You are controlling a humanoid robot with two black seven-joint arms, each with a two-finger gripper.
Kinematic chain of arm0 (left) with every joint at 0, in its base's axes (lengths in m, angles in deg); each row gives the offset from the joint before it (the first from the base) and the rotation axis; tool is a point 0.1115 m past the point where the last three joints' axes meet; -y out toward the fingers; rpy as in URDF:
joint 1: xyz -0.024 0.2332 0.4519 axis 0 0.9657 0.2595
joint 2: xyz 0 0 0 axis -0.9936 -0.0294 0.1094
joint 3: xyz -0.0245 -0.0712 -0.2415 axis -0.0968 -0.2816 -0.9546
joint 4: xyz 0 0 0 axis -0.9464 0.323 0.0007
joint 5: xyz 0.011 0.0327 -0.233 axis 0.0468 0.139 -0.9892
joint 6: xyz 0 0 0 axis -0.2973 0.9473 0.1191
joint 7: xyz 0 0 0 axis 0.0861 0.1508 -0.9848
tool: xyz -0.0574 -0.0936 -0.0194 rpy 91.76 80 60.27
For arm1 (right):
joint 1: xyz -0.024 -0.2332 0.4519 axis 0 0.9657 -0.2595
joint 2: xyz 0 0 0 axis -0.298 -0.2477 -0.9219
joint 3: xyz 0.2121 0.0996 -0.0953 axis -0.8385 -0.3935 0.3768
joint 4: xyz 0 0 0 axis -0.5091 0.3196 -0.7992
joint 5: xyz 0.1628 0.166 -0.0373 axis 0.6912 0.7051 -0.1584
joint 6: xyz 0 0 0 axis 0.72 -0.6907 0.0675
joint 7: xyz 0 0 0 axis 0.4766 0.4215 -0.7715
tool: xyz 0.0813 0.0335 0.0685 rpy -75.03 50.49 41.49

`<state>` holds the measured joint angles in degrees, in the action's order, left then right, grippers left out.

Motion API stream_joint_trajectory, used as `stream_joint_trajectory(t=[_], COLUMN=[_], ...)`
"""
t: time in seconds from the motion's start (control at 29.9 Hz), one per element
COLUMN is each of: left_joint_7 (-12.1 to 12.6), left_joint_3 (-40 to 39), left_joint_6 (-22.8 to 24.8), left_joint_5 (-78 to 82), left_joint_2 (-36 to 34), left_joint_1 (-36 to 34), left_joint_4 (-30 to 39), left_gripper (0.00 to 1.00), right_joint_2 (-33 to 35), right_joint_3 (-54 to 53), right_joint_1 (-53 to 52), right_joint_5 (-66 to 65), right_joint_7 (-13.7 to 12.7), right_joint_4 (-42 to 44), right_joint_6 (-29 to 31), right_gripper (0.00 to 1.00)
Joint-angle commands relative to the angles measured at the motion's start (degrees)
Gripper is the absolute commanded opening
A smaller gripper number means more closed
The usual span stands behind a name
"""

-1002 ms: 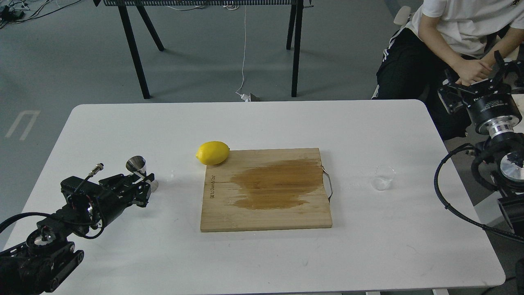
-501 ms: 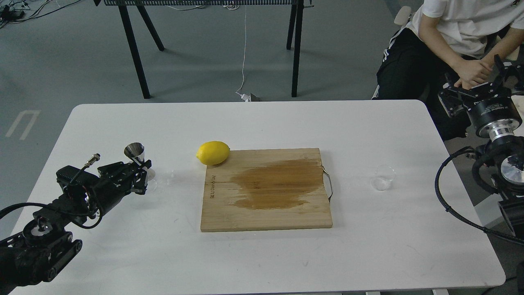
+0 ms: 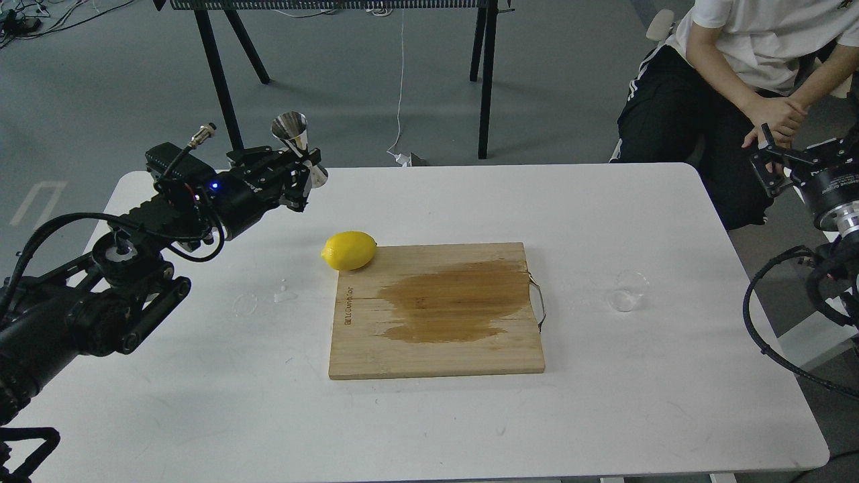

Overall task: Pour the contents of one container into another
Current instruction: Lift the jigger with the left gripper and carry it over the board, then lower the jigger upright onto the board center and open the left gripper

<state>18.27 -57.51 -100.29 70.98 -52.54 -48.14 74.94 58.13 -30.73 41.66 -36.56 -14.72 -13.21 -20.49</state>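
The shiny steel jigger (image 3: 290, 128) is upright in the air above the table's back left part, with my left gripper (image 3: 303, 172) shut around its narrow waist. The small clear glass cup (image 3: 628, 290) stands alone on the white table (image 3: 429, 429), to the right of the cutting board. My right gripper (image 3: 802, 159) hovers off the table's right edge, far above and behind the cup, with its fingers spread open and nothing between them.
A wooden cutting board (image 3: 436, 355) with a large wet stain lies mid-table, a lemon (image 3: 349, 250) at its back left corner. A wet ring (image 3: 245, 305) and droplets (image 3: 285, 294) mark the table's left part. A seated person (image 3: 731, 60) is at the back right.
My left gripper has lifted the jigger off the table and carried it up and toward the back, leaving a wet ring behind. The right arm drifted slightly right.
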Motion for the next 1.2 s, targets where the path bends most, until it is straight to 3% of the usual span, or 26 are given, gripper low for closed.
stream_joint_trajectory(t=[0.0, 0.13, 0.3, 0.5, 0.7, 0.9, 1.17], left_joint_7=[0.92, 4.17, 4.97, 6.99, 7.69, 10.24, 10.42], left_joint_3=[5.05, 8.65, 13.41, 14.02, 17.19, 17.01, 17.19], left_joint_6=[0.00, 0.00, -0.43, -1.75, -2.98, -3.16, -3.16], left_joint_5=[0.00, 0.00, 0.00, 0.00, 0.00, 0.00, 0.00], left_joint_2=[4.17, 8.22, 13.48, 18.42, 18.77, 20.17, 20.09], left_joint_1=[-1.35, -1.00, -0.29, 1.64, 3.31, 4.28, 4.54], left_joint_4=[-0.14, -0.67, -2.77, -10.50, -10.78, -10.07, -10.78], left_gripper=[0.08, 0.10, 0.10, 0.10, 0.10, 0.11, 0.14], right_joint_2=[0.38, 0.38, 0.38, 0.20, 0.20, -0.06, -0.06], right_joint_3=[-0.44, -1.15, -1.23, -1.24, -1.24, -1.24, -1.24], right_joint_1=[0.94, 1.74, 1.74, 1.74, 1.74, 1.74, 1.74], right_joint_5=[0.07, 0.07, 0.07, 0.07, 0.07, -0.02, -0.02], right_joint_7=[0.00, 0.09, 0.00, 0.00, 0.00, 0.00, 0.00], right_joint_4=[0.01, 0.01, 0.10, 0.01, 0.01, 0.10, 0.10], right_joint_6=[0.00, 0.00, 0.00, 0.00, 0.00, 0.00, 0.00], right_gripper=[1.00, 1.00, 1.00, 1.00, 1.00, 1.00, 1.00])
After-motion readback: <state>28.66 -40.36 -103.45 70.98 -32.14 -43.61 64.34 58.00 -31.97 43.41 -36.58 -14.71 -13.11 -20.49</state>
